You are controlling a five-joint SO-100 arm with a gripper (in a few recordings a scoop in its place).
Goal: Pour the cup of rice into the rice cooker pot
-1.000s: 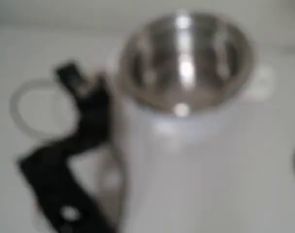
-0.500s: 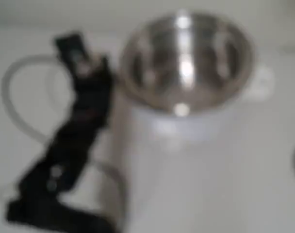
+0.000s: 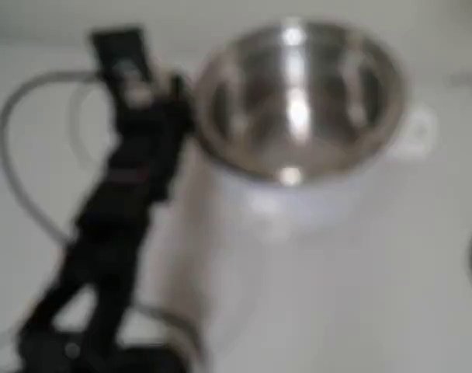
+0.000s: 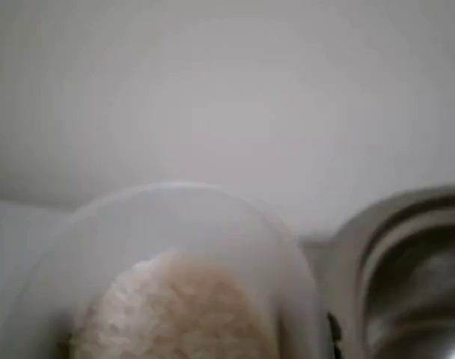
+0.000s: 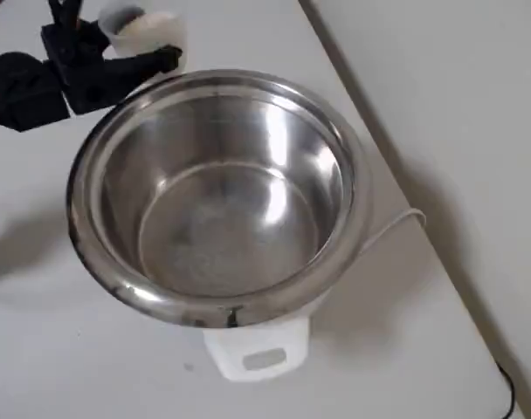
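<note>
Steel dominates the overhead view: the rice cooker pot fills the frame's middle, its bowl bare and shiny, a white side handle jutting toward the bottom edge. White table lies open at lower left and bottom, while its far edge runs diagonally down the right side, so spare room sits to the left, not the right.

At the upper left, just beyond the pot's rim, the black gripper pinches the cup, its fingers closed around the clear wall. In the wrist view the cup looks roughly level, the rice heaped inside, and the pot's rim stands close at the right.

Nothing has been poured yet, judging by the bare bowl. Pouring well likely calls for carrying the cup's lip inward past the rim before tipping, then rolling the wrist slowly toward the centre. Tilting while the lip hangs over the rim's outside could scatter grains on the table.
</note>
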